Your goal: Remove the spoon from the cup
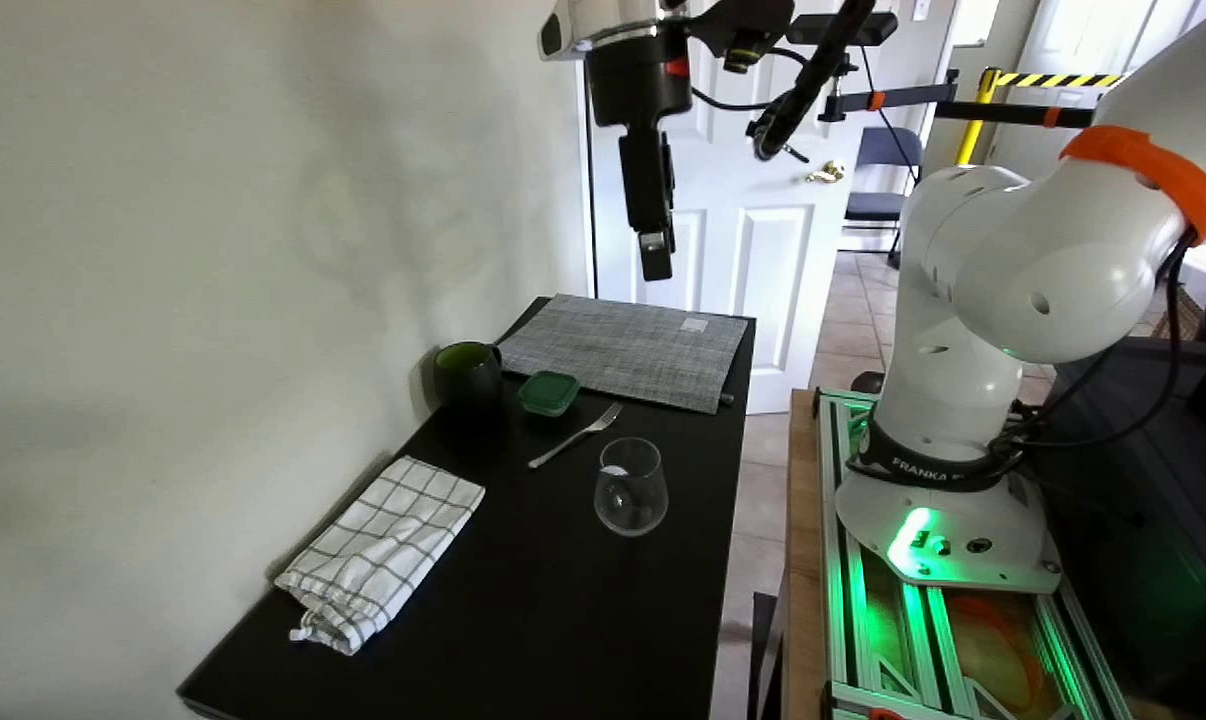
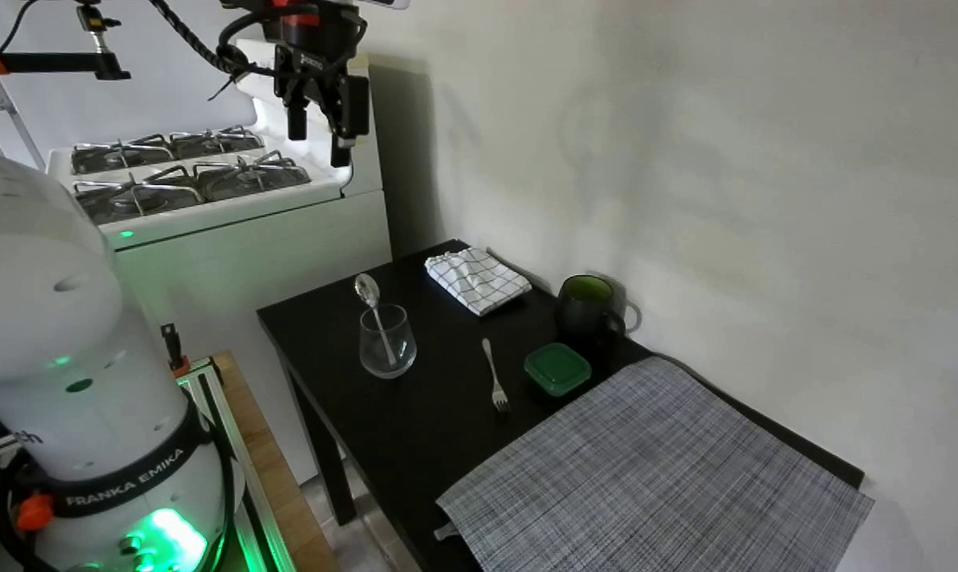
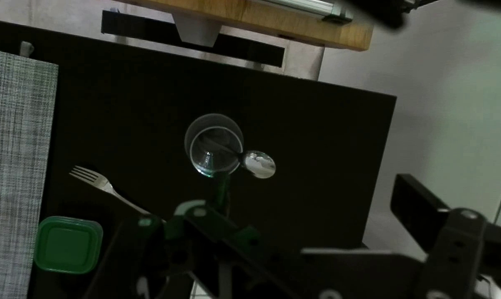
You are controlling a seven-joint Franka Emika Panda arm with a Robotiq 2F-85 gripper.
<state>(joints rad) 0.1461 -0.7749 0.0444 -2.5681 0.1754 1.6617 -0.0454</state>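
Past glass (image 2: 400,345) rim, spoon (image 3: 256,163) jutting, tool (image 2: 320,141) high

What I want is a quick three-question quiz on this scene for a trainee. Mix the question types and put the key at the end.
1. Multiple choice: which part of the spoon sticks out above the rim of the glass?
a) The tip of its handle
b) Its bowl
c) No part; it lies wholly inside

2. True or false: the gripper is open and raised higher than the glass.

3. Fill in the blank: the fork lies on the black table between the glass and the ____.

Key: 1, b. 2, true. 3, green container.
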